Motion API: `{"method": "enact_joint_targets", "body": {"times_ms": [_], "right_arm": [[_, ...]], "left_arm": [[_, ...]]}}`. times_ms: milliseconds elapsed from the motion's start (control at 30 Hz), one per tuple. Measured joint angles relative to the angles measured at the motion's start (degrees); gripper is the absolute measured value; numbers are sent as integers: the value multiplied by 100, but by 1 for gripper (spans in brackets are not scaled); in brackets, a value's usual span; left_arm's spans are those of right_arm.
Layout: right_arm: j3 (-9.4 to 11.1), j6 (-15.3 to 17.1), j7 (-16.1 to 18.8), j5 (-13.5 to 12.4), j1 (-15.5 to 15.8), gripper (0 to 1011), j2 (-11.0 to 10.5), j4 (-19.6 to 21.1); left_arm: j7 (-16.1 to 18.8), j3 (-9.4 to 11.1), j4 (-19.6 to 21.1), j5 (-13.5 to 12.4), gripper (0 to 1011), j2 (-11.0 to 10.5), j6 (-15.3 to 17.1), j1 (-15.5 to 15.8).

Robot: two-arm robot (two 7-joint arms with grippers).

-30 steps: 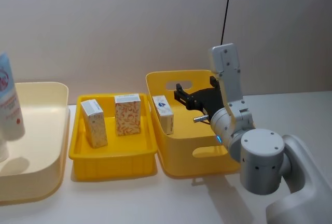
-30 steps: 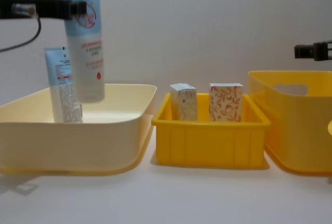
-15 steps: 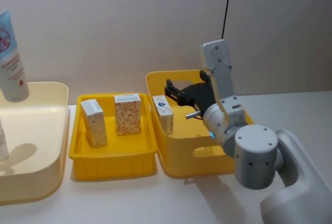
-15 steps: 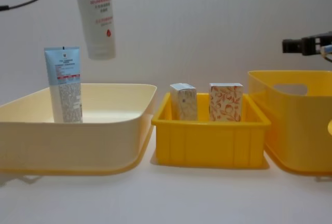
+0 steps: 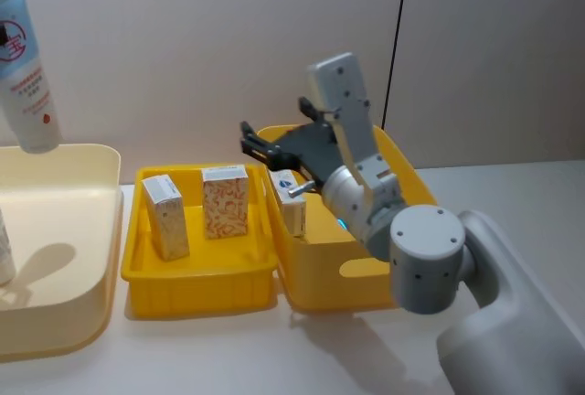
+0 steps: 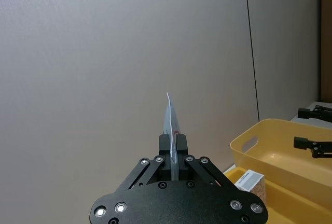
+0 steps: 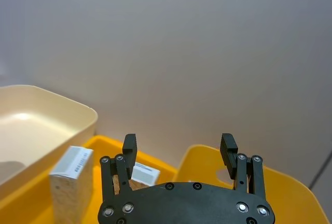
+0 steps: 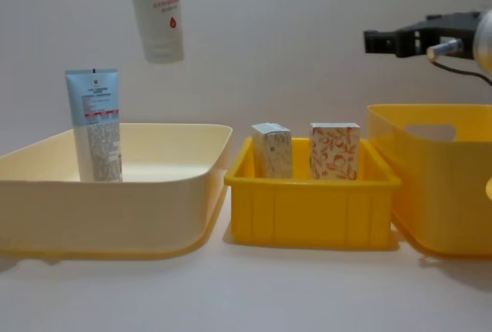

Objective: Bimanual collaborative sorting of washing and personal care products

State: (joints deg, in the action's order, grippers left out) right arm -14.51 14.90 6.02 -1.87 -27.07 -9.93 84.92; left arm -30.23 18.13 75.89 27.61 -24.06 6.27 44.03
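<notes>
Using the middle yellow tray as my reference for everything. It sits on the desk with 2 small white cartons standing upright inside it: a pale-print carton toward its left half and an orange-print carton toward its right half, close together but not touching. Right next to the tray on its left is a big cream bin. A light-blue tube stands upright in there, on the side far from the tray. Way up in the air, above and left of the tray and over the cream bin, hangs the logo tube, cap end down and leaning a little. The left hand has its fingers pinched tight on that tube's flat crimped end. On the tray's right, just beside it, is a tall yellow bin. A 3rd carton with a blue mark on top stands inside that bin, against the wall nearest the tray. The right hand hovers well above the tray's right end, roughly over where the tray meets the tall bin. Its fingers are spread wide apart with nothing between them, and they point toward the tray's left side.
</notes>
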Motion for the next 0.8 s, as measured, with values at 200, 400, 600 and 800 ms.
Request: {"method": "enact_joint_targets", "body": {"times_ms": [200, 400, 600, 800], "right_arm": [[-168, -314, 346, -5, -189, 1001, 3, -159], [-291, -578, 656, -53, -310, 1001, -18, -281], [-352, -666, 745, -55, -302, 1001, -59, -312], [-435, -672, 729, 50, -223, 1001, -57, -287]], "left_arm": [[-59, 35, -87, 57, 69, 13, -22, 78], [-125, 76, -146, 124, 70, 16, -23, 127], [-204, 142, -194, 177, 70, 19, -11, 179], [-239, 202, -193, 200, 70, 7, 12, 202]]}}
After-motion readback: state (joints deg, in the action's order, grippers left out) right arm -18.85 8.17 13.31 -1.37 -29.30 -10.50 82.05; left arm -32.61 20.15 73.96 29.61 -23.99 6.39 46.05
